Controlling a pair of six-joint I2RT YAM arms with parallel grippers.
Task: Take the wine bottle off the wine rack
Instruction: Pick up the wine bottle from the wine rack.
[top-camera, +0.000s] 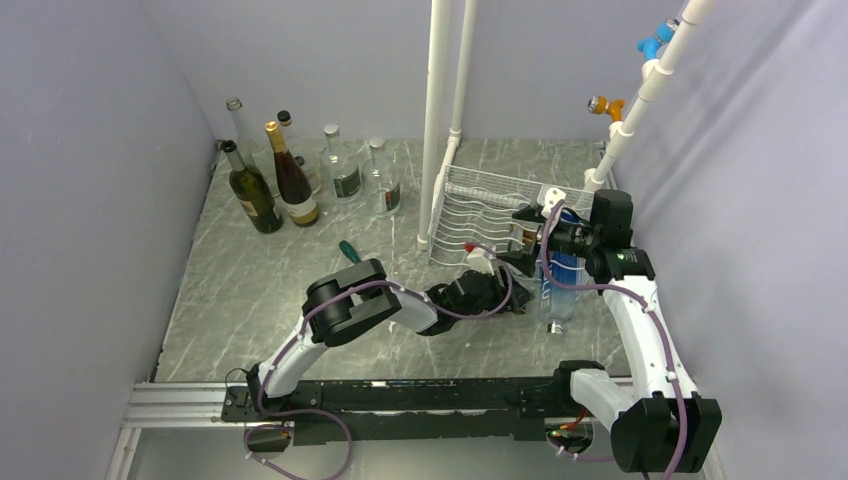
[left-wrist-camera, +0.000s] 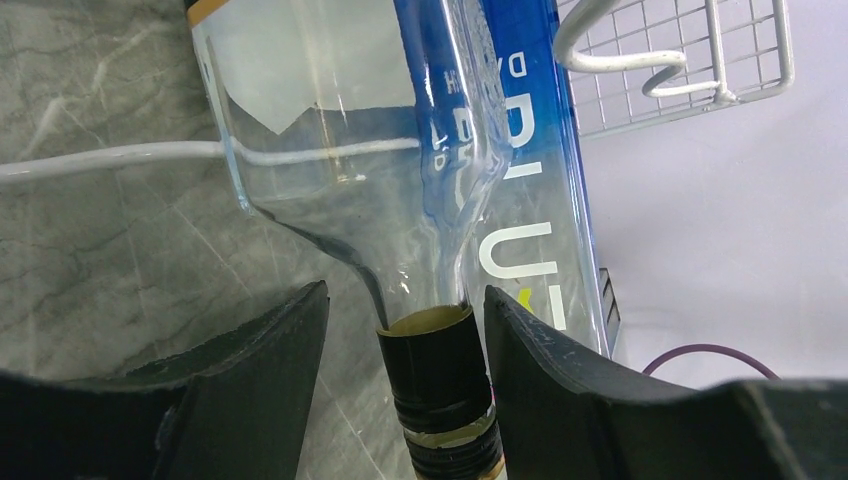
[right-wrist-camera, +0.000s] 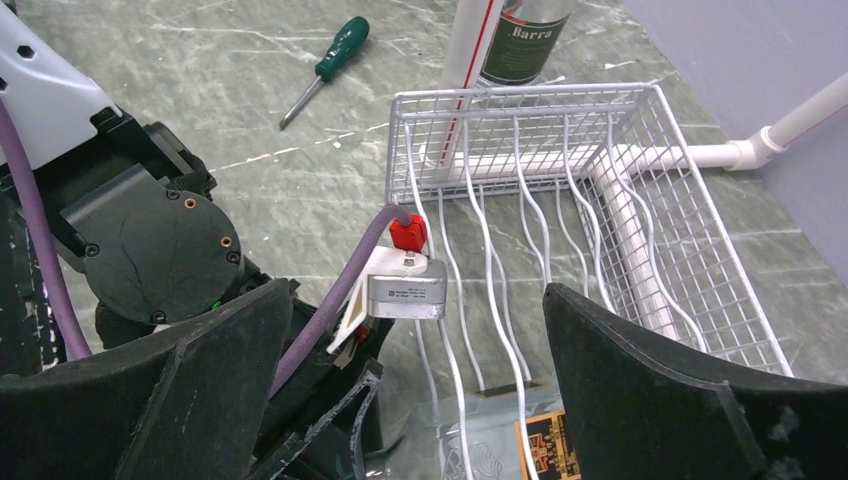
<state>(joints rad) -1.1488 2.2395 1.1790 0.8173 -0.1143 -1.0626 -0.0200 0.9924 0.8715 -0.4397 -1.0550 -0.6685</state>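
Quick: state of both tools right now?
Left tool: open, straddling the wine bottle neck, not clamped yet.
Right tool: open, empty, above the wine rack.

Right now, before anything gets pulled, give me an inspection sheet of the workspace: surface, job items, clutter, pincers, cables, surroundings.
Surface: grey marbled tabletop, no damage seen.
Job's things: white wire rack at far right; clear glass bottle with black-capped neck lying at it, beside a blue glass bottle with white lettering.
Clutter: green-handled screwdriver; group of upright bottles far left.
Pincers: left pincer open, straddling the black neck, not clamped; right pincer open wide over the rack, holding nothing.
Cables: purple cables along both arms, no snag seen.
Surroundings: pale grey walls; white plastic pipes behind the rack.
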